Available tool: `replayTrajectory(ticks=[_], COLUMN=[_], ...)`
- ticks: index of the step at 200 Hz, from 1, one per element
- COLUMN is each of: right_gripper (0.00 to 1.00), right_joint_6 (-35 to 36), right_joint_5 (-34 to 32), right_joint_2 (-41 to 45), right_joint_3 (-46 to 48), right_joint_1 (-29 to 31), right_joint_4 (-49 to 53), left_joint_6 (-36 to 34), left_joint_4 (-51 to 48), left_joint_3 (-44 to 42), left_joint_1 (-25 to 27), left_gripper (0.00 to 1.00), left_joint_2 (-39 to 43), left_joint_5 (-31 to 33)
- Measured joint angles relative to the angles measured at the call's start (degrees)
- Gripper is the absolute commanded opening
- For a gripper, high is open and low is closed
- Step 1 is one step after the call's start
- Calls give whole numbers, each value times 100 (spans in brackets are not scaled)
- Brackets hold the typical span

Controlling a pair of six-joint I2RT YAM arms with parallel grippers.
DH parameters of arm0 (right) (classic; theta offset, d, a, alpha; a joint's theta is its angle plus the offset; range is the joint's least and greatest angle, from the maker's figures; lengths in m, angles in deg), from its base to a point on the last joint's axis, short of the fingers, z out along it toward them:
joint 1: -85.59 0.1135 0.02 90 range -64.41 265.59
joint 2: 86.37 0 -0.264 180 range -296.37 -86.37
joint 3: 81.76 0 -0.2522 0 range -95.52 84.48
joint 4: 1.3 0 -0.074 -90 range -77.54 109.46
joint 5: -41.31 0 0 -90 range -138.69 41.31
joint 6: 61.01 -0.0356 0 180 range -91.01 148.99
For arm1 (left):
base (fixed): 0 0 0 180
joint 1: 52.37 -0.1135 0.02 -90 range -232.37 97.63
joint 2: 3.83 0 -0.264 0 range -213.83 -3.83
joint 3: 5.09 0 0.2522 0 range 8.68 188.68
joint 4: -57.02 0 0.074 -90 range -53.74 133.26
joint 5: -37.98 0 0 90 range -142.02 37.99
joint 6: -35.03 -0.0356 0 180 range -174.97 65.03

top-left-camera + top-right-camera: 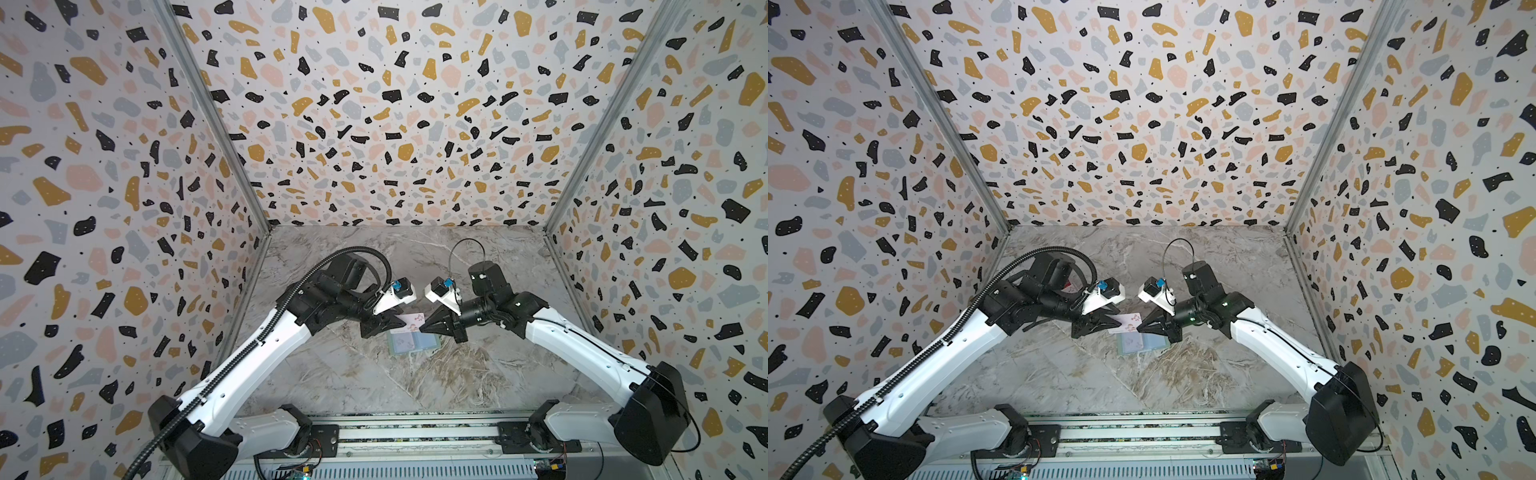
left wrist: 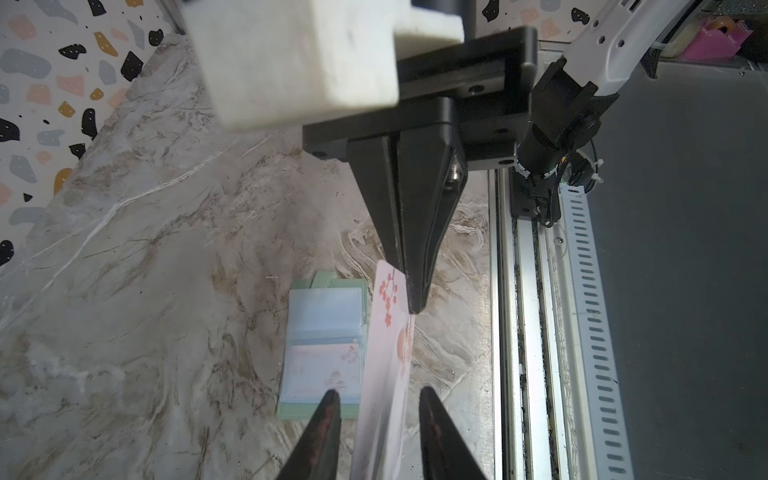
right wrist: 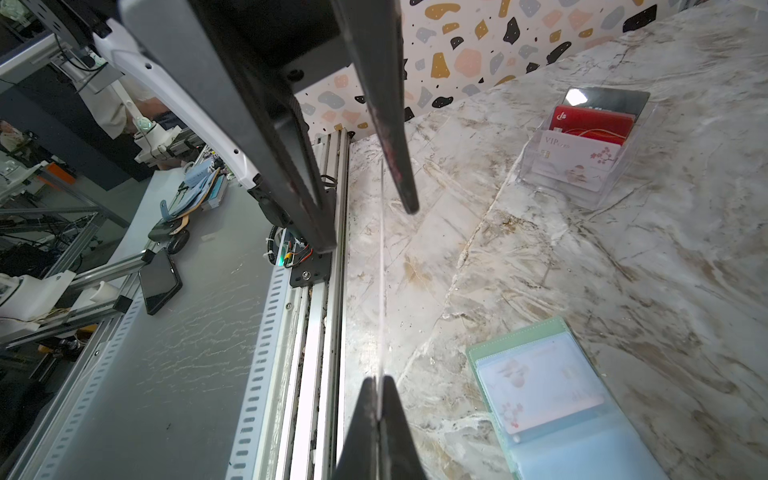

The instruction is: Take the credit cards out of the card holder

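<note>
so the right gripper [image 2: 415, 308] is pinching one end of the flowery white-pink card [image 2: 384, 374] in the air near the open card holder [image 2: 324, 307] on the table [image 2: 145, 270], the left gripper [image 2: 377, 392] straddles it with jaws apart, not touching; it looks light, slick and bendy, so I'd squeeze the flat faces.

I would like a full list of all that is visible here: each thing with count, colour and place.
held card: one, white-pink with flowers, above the table between both arms
card holder: one, mint green, open on the table
sleeved card: one, pale with flowers, inside the holder
clear box: one, transparent, on the table apart from the holder
boxed cards: three seen, white, red, dark, inside the box
table: one, grey-brown marble
walls: three, terrazzo, around the table
left fingers: two, black, apart, either side of the held card
right fingers: two, black, shut on the held card
</note>
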Motion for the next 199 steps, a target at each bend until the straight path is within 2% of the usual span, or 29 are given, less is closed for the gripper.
replayTrajectory(ticks=[137,199], right_gripper=[0,0], right_joint_6=[131,153], right_joint_5=[-2,-13], right_joint_2=[-168,-201], right_joint_3=[-160,-160], right_joint_1=[35,55], right_joint_4=[33,31], left_joint_6=[-28,-24], left_joint_4=[-24,-22], left_joint_3=[11,9], left_joint_1=[0,-2], left_gripper=[22,10], left_joint_2=[-140,-153], left_joint_5=[-229,-269])
